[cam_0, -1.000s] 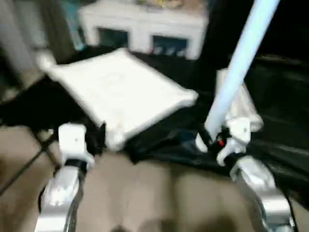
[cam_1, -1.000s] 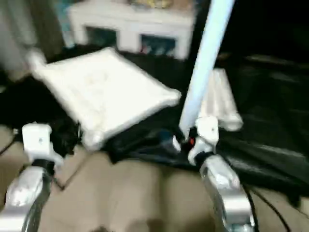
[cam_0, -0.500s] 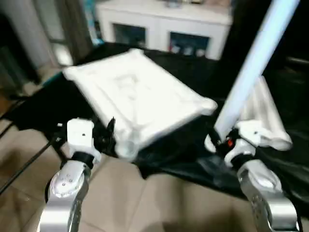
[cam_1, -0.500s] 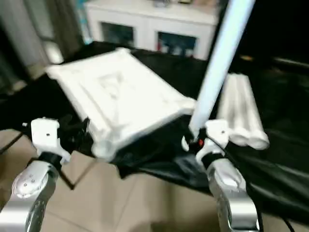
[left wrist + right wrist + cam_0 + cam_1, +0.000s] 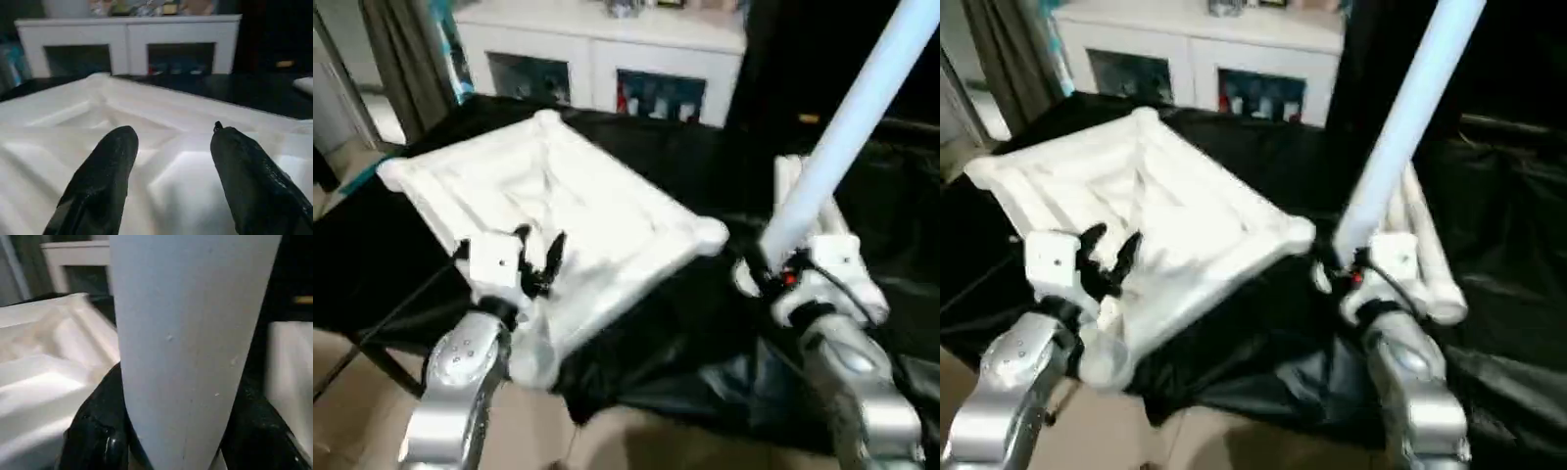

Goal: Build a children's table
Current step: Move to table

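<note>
Both silver forearms reach forward from the bottom of the head view, left one on the left, right one on the right. Left pincer has its two black fingers spread apart with nothing between them. Right pincer is clamped around the lower end of a white leg, which slants up and away.

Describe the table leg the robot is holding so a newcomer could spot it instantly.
Start at the black-draped surface with the upturned white tabletop. To its right, the right gripper grips one leg. This leg rises steeply, while the spare legs lie flat behind it.
</note>
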### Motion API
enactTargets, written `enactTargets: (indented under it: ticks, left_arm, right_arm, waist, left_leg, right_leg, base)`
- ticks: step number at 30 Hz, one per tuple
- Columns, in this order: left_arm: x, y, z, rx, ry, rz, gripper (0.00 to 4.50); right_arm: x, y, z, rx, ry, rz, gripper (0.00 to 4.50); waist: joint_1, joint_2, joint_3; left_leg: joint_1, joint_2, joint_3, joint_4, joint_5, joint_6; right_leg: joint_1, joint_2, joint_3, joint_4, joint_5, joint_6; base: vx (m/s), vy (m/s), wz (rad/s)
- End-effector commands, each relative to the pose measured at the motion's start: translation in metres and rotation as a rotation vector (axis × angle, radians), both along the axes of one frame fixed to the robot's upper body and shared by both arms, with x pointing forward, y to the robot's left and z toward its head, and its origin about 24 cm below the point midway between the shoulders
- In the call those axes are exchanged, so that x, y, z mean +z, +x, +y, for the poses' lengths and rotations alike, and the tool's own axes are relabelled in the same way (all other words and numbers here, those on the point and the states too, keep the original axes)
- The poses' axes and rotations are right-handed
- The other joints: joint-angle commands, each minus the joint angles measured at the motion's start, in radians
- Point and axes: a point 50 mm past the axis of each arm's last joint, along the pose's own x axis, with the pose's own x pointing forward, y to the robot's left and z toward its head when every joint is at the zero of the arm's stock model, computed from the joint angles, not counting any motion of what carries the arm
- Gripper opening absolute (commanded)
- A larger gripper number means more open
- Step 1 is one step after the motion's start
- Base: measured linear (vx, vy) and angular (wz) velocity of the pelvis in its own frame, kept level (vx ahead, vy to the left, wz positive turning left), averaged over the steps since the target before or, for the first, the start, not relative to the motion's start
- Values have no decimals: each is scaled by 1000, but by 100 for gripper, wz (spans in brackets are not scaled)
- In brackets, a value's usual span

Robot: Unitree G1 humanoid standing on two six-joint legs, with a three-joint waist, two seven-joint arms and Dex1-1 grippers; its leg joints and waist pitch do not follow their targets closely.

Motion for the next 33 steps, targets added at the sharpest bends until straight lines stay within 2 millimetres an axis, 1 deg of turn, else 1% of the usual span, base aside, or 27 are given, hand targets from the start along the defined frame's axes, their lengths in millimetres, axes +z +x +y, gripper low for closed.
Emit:
enactTargets:
  ticks: [1,2,3,4,6,7,8,10,11,13,14,16,17,18,19,20,21,22,23,24,25,26,27,28,29,31,33]
  left_arm:
    - [0,2,-5,-21,-6,-1,286]
    - [0,2,-5,-25,-6,0,286]
    - [0,2,-6,-32,-5,2,286]
    - [0,2,-7,-37,-1,3,286]
    - [0,2,-7,-41,1,3,286]
    - [0,2,-7,-41,1,3,286]
    - [0,3,-7,-43,2,3,286]
    - [0,3,-8,-50,3,3,286]
    - [0,2,-8,-57,2,5,286]
    - [0,2,-9,-64,2,8,286]
    - [0,2,-9,-70,4,10,286]
    - [-1,2,-10,-81,7,13,286]
    - [-1,2,-10,-84,8,15,286]
    - [-1,3,-10,-85,8,16,286]
    - [-1,3,-10,-85,8,16,286]
    - [0,4,-10,-87,5,14,286]
    - [0,4,-10,-87,4,14,286]
    - [0,4,-10,-87,4,14,286]
    - [0,4,-10,-90,4,13,286]
    - [1,4,-10,-100,-9,8,286]
    - [1,4,-12,-118,-17,15,286]
    - [1,3,-15,-160,-21,25,286]
    - [0,1,-22,-244,-12,43,286]
    - [0,1,-22,-244,-12,43,286]
    - [-1,0,-25,-295,4,60,286]
    - [-14,-2,-31,-413,39,186,286]
    - [-21,-3,-34,-479,46,274,314]
  right_arm:
    - [7,1,-8,-26,-12,-24,192]
    - [7,2,-8,-27,-11,-24,192]
    - [7,2,-9,-29,-10,-22,192]
    - [7,2,-9,-29,-9,-21,192]
    - [7,2,-9,-26,-5,-24,192]
    - [7,2,-9,-25,-3,-25,192]
    - [8,2,-9,-22,-4,-29,192]
    - [9,2,-9,-21,-6,-31,192]
    - [8,2,-9,-19,-6,-31,192]
    - [8,2,-8,-17,-5,-31,192]
    - [8,2,-8,-15,-2,-33,192]
    - [7,2,-7,-11,0,-21,192]
    - [6,2,-7,-12,-4,-14,192]
    - [6,2,-7,-14,-5,-11,192]
    - [6,2,-7,-18,-5,-12,192]
    - [6,2,-8,-19,4,-20,192]
    - [7,1,-8,-18,5,-23,192]
    - [7,1,-8,-18,5,-23,192]
    - [7,1,-7,-16,6,-25,192]
    - [7,1,-6,-13,5,-26,192]
    - [7,1,-6,-9,6,-29,192]
    - [7,1,-5,-1,8,-33,192]
    - [8,0,-3,29,9,-41,192]
    - [8,0,-3,29,9,-41,192]
    - [9,0,-2,55,4,-45,192]
    - [9,0,-2,103,-24,-44,192]
    - [9,1,-4,112,-38,-35,192]
  waist:
    - [-43,29,-66]
    - [-39,20,-55]
    - [-45,14,-59]
    - [-42,1,-48]
    - [-24,-70,-47]
    - [24,-71,-54]
    - [28,-87,-51]
    - [33,-52,-39]
    - [33,-28,-37]
    - [6,3,-33]
    - [-17,31,-58]
    - [-47,32,-66]
    - [-52,11,-64]
    - [-50,-15,-58]
    - [-48,-25,-45]
    - [-2,-79,-41]
    - [22,-72,-55]
    - [22,-72,-55]
    - [28,-63,-56]
    - [25,-59,-53]
    - [22,-27,-54]
    - [17,-26,-49]
    - [1,5,-56]
    - [3,12,-73]
    - [-2,7,-86]
    - [12,-5,-91]
    - [25,-12,-82]
  left_leg:
    - [161,161,-143,-125,-238,316]
    - [156,155,-132,-111,-109,422]
    - [158,152,-125,-108,-53,459]
    - [132,127,-90,-115,-25,480]
    - [39,14,9,-74,-201,318]
    - [-18,-26,27,50,-165,203]
    - [-61,-25,17,72,-69,135]
    - [-47,-3,11,21,0,86]
    - [-10,18,21,-37,3,83]
    - [27,64,0,-110,-127,77]
    - [136,110,-51,-124,-235,122]
    - [185,140,-107,-129,-209,241]
    - [191,160,-121,-113,-53,436]
    - [201,191,-21,-112,-57,298]
    - [161,165,11,-128,-110,248]
    - [35,11,66,-65,-234,204]
    - [-1,-6,44,44,-172,166]
    - [-1,-6,44,44,-172,166]
    - [-45,-3,21,62,-24,92]
    - [-46,0,20,48,0,80]
    - [-29,21,19,-18,95,79]
    - [-18,26,28,-51,136,85]
    - [34,81,0,-84,34,111]
    - [63,97,-13,-73,88,130]
    - [72,103,-26,-48,319,187]
    - [63,84,-21,-24,623,216]
    - [38,58,8,-38,498,151]
  right_leg:
    - [-98,-42,26,62,-78,2]
    - [-129,-56,40,82,-41,64]
    - [-143,-64,47,85,-10,86]
    - [-141,-69,59,72,40,106]
    - [-56,-123,131,-88,88,80]
    - [28,-233,218,-154,-166,32]
    - [60,-208,197,-143,-263,24]
    - [47,-175,158,-148,-272,-80]
    - [35,-143,121,-156,-281,-128]
    - [18,-74,64,-122,-227,-105]
    - [-43,-55,44,-60,-130,-110]
    - [-91,-50,34,8,-41,-74]
    - [-139,-78,50,52,8,43]
    - [-163,-107,65,41,67,28]
    - [-134,-107,67,22,100,14]
    - [-25,-141,131,-102,58,-8]
    - [46,-254,215,-143,-76,-76]
    - [46,-254,215,-143,-76,-76]
    - [63,-219,177,-126,-96,-124]
    - [56,-199,164,-128,-88,-150]
    - [35,-155,114,-118,-52,-187]
    - [23,-125,85,-115,-34,-176]
    - [-30,-82,62,-62,59,-122]
    - [-41,-85,61,-43,149,-119]
    - [-56,-92,65,-18,350,-115]
    - [-62,-103,77,-6,552,-98]
    - [-47,-113,81,-21,529,-95]
  base:
    - [160,21,3]
    - [113,-10,2]
    - [113,-10,2]
    - [81,-42,0]
    - [42,-103,4]
    - [56,-115,-3]
    - [88,-79,-13]
    - [88,-66,-9]
    - [0,0,0]
    - [115,36,3]
    - [199,75,8]
    - [138,35,5]
    - [119,-2,0]
    - [119,-2,0]
    - [86,-47,-33]
    - [50,-69,-30]
    - [50,-69,-30]
    - [67,-65,-8]
    - [86,-53,-11]
    - [86,-53,-11]
    - [83,-4,-2]
    - [91,36,-3]
    - [91,36,-3]
    - [109,51,3]
    - [95,63,5]
    - [72,61,2]
    - [0,0,0]
